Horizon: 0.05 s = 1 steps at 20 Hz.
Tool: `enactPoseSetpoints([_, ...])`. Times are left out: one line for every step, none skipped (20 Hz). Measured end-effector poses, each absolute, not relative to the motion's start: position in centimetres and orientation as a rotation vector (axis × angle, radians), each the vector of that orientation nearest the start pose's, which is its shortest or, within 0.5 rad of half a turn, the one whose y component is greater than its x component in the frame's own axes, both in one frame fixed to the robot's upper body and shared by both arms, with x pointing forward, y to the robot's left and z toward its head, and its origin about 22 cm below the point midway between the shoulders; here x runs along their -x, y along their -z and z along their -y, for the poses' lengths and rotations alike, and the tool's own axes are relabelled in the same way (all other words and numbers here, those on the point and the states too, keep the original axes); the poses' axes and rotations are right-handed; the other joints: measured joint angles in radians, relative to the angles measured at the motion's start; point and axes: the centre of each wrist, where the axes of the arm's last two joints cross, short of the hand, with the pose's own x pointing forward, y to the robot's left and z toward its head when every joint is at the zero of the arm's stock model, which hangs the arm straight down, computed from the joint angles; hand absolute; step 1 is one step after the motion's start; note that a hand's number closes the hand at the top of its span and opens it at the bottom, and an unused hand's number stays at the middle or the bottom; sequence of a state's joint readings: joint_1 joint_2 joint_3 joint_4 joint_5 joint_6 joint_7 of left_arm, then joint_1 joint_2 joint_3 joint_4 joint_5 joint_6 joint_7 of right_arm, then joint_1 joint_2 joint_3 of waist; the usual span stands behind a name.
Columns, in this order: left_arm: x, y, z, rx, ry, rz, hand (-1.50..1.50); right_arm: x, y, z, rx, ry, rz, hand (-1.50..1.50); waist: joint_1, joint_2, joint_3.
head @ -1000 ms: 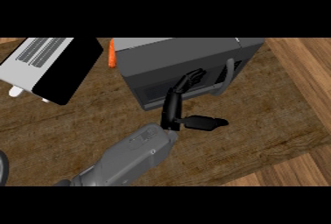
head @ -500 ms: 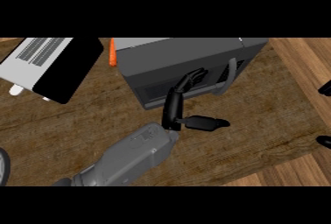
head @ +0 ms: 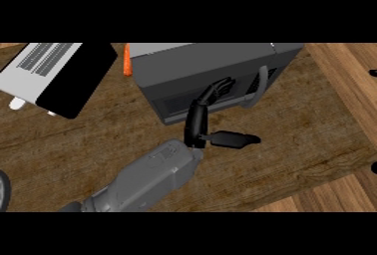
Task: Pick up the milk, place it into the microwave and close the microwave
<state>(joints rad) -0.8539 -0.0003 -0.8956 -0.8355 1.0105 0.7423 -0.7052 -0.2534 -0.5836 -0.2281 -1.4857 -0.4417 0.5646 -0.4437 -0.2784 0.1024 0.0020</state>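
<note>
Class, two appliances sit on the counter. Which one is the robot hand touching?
The dark grey microwave with the curved door handle; the robot hand rests bent fingers against its front. The white and black appliance at far left stands untouched.

My microwave (head: 213,74) is cut off along the far edge, so its back is out of sight. Where my fingertips (head: 223,84) meet its closed door, I cannot tell touching from just apart. The milk is nowhere visible. An orange thing (head: 127,63) peeks from behind the microwave's left side, too hidden to name. Of my right hand, only dark specks (head: 373,73) show at the right edge.
</note>
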Motion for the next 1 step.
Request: enactPoseSetpoints([-32.1, -1.53, -0.41, 0.172, 0.031, 1.872, -1.5, -29.11, -13.64, 38.62, -0.326, -0.452, 2.207, -1.5, -0.001, -0.001, 0.0])
